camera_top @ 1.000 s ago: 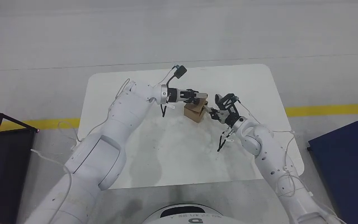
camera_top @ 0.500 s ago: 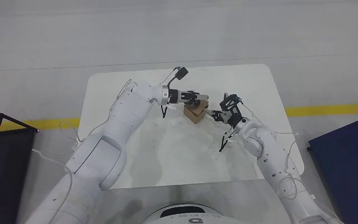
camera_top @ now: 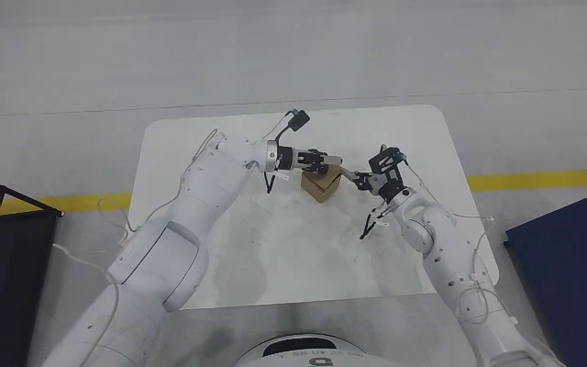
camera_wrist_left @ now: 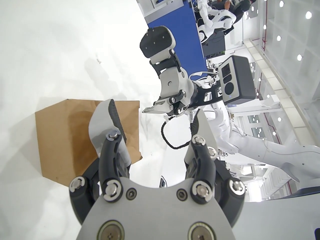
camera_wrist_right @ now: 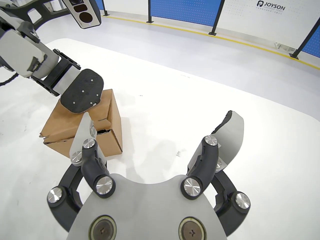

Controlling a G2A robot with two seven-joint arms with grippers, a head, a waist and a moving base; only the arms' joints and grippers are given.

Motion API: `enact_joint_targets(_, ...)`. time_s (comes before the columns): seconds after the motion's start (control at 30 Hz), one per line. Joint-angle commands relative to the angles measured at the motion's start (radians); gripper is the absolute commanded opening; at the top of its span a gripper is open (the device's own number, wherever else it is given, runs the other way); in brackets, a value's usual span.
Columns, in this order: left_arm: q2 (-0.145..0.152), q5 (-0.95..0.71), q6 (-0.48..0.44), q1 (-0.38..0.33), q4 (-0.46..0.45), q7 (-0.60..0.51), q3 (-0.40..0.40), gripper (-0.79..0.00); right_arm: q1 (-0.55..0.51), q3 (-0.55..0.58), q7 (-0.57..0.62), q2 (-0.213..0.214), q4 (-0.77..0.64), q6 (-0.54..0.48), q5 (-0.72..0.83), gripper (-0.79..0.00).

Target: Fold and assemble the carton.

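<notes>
The near half of the white table (camera_top: 238, 266) lies bare, and the work sits toward its far middle. There the right gripper (camera_wrist_right: 160, 114) hangs low over the tabletop just beside the carton (camera_wrist_right: 113, 126). Its fingers are spread wide with nothing between them, and one fingertip is close to the box's front corner but, as far as the views show, not on it. Across from it the left gripper (camera_wrist_left: 154, 106) is also spread wide. One finger lies over the top of the carton and the other is held up in the air above the first, so it clamps nothing. From the right wrist view its black pad (camera_wrist_right: 82, 93) appears to rest against the far top edge of the box, as if holding the lid down. The carton itself is a small brown box standing on the table between the two grippers. Its sides are up and its top flaps are folded over, so it already reads as a closed block. Along the upper front edge, though, a seam (camera_wrist_right: 102, 131) gapes with a ragged lip, and the last flap does not sit flush. The folding looks mostly done. What seems left is pressing that flap down and tucking it so the seam closes. The underside is hidden, so I cannot tell how the bottom is finished. Beyond the table runs grey floor (camera_top: 293, 55) with a yellow line (camera_top: 532, 180), and farther off stand blue and white panels (camera_wrist_right: 182, 1).
</notes>
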Motion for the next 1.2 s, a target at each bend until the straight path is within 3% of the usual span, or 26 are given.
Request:
enact_joint_targets(0.0, -0.001, 0.001, 0.001, 0.0, 0.001, 0.001, 0.0, -0.179, 0.016, -0.014, 0.004, -0.004, 0.018, 0.009, -0.004, -0.049)
enact_joint_targets(0.43, 0.001, -0.002, -0.002, -0.002, 0.004, 0.008, -0.011, -0.169, 0.042, -0.028, 0.001, -0.009, 0.063, 0.019, -0.029, -0.08)
enact_joint_targets(0.6, 0.013, -0.023, -0.033, -0.011, 0.021, 0.032, -0.036, -0.108, 0.021, -0.003, -0.032, -0.006, 0.027, -0.008, 0.013, -0.123)
enact_joint_targets(0.63, 0.018, -0.027, -0.042, -0.013, 0.028, 0.038, -0.042, -0.089, 0.018, 0.002, -0.036, -0.005, 0.021, -0.019, 0.024, -0.191)
enact_joint_targets(0.7, 0.03, -0.028, -0.06, -0.017, 0.043, 0.05, -0.054, -0.071, 0.013, 0.013, -0.032, -0.003, 0.014, -0.04, 0.038, -0.234)
enact_joint_targets(0.77, 0.045, -0.029, -0.079, -0.02, 0.06, 0.065, -0.068, -0.062, 0.012, 0.024, -0.024, 0.0, 0.015, -0.061, 0.052, -0.394)
enact_joint_targets(0.83, 0.061, -0.03, -0.095, -0.018, 0.072, 0.076, -0.081, -0.065, 0.017, 0.034, -0.009, 0.001, 0.025, -0.057, 0.049, -0.425)
enact_joint_targets(0.9, 0.077, -0.029, -0.108, -0.012, 0.078, 0.081, -0.093, -0.062, 0.028, 0.033, 0.007, 0.001, 0.039, -0.052, 0.042, -0.514)
enact_joint_targets(0.97, 0.093, -0.032, -0.115, 0.0, 0.075, 0.087, -0.104, -0.062, 0.054, 0.025, 0.047, 0.0, 0.072, -0.047, 0.038, -0.785)
enact_joint_targets(1.17, 0.132, -0.049, -0.081, 0.092, -0.041, 0.053, -0.121, -0.031, 0.146, -0.033, 0.121, -0.013, 0.186, -0.098, 0.04, -0.785)
